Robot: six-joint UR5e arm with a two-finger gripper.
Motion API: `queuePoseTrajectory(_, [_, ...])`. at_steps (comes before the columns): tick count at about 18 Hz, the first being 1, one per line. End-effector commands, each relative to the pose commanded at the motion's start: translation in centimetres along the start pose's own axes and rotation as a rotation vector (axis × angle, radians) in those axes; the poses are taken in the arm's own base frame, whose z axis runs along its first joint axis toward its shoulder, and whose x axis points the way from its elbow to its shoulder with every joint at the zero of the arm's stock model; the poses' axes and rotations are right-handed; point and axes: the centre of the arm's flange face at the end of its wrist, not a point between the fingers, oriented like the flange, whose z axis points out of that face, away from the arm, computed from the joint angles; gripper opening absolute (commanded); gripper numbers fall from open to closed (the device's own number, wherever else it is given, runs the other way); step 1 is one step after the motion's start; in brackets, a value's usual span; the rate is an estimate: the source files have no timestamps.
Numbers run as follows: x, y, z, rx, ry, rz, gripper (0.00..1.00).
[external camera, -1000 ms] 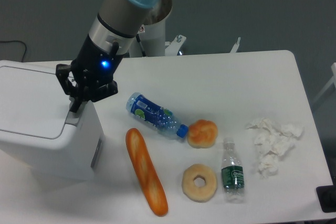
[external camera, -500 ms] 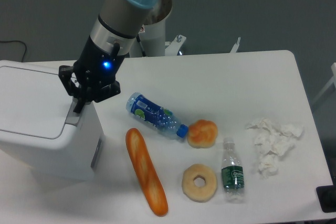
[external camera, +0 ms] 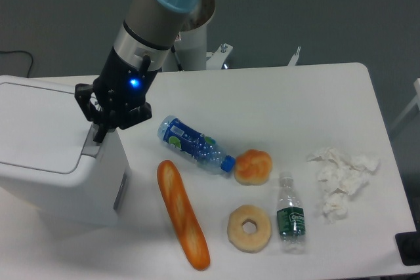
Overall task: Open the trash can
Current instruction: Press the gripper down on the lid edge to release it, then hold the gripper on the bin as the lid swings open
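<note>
Where pincer point(external camera: 98, 137) points, trash can point(external camera: 46, 149) beneath

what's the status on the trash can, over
End effector at the grey push tab, jaw closed. Trash can lid down, not open. Nothing in the way; blue bottle lies clear on the table.

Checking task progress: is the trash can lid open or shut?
Shut: the trash can lid lies flat on the body; the claw is at its grey push tab.
</note>
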Motion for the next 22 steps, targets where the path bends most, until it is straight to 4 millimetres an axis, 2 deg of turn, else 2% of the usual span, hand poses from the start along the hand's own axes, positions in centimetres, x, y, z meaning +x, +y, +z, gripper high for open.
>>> queuePoseTrajectory(19, [-0.09, 0.17, 0.16, -0.004, 0.0, -0.003, 0.02])
queuePoseTrajectory(22, [0.21, -0.05, -0.31, 0.004, 0.0, 0.004, 0.04])
